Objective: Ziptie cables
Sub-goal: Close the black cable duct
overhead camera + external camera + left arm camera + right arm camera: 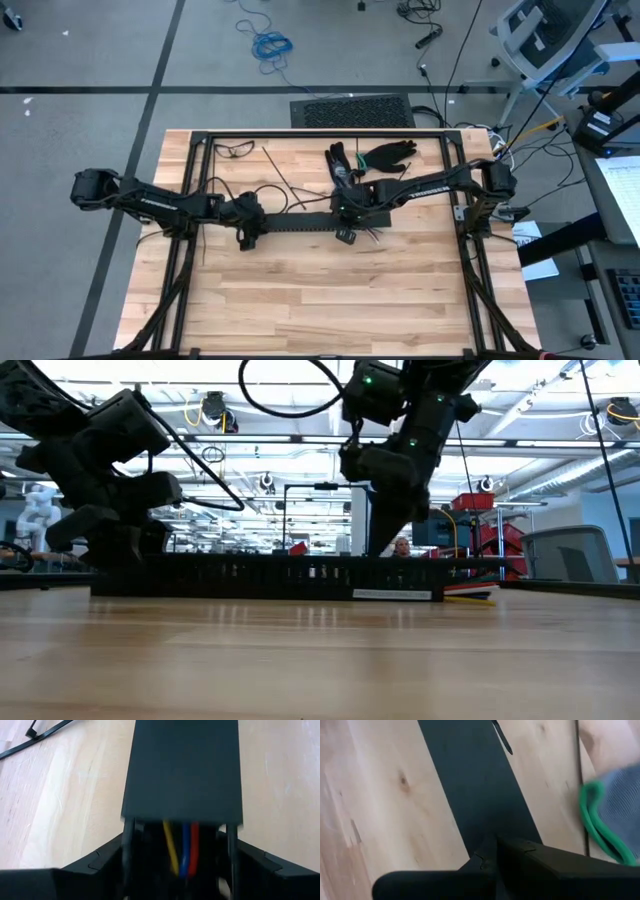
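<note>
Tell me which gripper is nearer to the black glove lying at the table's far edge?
Right. The right gripper sits over the long black slotted rail, just in front of the black glove; the left gripper is at the rail's other end, farther away.

Slightly glossy wood table (330, 290) (rail (182, 765) seemingly plastic)

- Overhead, straight down on the table (330, 290).
- Tabletop level, facing the room.
- Wrist views close on the black rail (182, 770), shared by all.

white lettering runs along both arms (160, 203) in the high view, too small to read.
</note>
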You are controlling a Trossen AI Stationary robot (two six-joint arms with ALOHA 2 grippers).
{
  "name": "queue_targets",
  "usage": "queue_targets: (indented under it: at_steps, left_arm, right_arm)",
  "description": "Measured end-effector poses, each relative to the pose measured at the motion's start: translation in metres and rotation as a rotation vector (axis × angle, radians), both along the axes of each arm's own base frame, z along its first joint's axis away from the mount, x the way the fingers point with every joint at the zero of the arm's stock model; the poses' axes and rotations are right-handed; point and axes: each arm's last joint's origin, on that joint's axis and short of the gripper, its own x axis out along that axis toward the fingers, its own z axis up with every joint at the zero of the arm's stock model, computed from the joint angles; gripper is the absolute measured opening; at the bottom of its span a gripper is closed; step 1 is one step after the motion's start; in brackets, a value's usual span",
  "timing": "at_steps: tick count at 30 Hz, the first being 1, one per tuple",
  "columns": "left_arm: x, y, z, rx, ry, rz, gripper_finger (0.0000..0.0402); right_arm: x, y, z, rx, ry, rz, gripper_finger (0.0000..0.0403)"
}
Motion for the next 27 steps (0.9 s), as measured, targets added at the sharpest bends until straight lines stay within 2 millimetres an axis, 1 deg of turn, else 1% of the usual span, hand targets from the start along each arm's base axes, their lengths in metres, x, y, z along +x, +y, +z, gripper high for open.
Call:
queue_targets:
  at_steps: [2, 7, 13, 17, 22, 27]
  left_arm:
    - [0.0, 0.0, 0.0, 0.0, 0.0, 0.0, 0.0271]
    - [0.0, 0.0, 0.0, -0.001, 0.001, 0.0, 0.0271]
    - [0.001, 0.0, 0.001, 0.0, -0.015, -0.002, 0.0271]
    - [0.004, -0.001, 0.004, -0.006, -0.051, -0.044, 0.0271]
    - [0.003, -0.002, 0.009, -0.04, 0.047, -0.063, 0.0271]
    - [0.004, -0.002, 0.02, -0.048, 0.154, -0.065, 0.0271]
  right_arm:
    - [0.004, 0.0, -0.003, 0.002, -0.023, 0.005, 0.0]
    - [0.011, 0.001, -0.001, 0.02, -0.101, 0.013, 0.0]
    - [0.008, 0.001, -0.003, 0.028, -0.058, -0.001, 0.0]
    - [0.007, 0.001, -0.004, 0.028, -0.047, 0.0, 0.0]
    - [0.004, 0.001, -0.006, 0.029, -0.011, 0.0, 0.0]
    - [0.0, 0.001, -0.007, 0.026, 0.031, 0.006, 0.0]
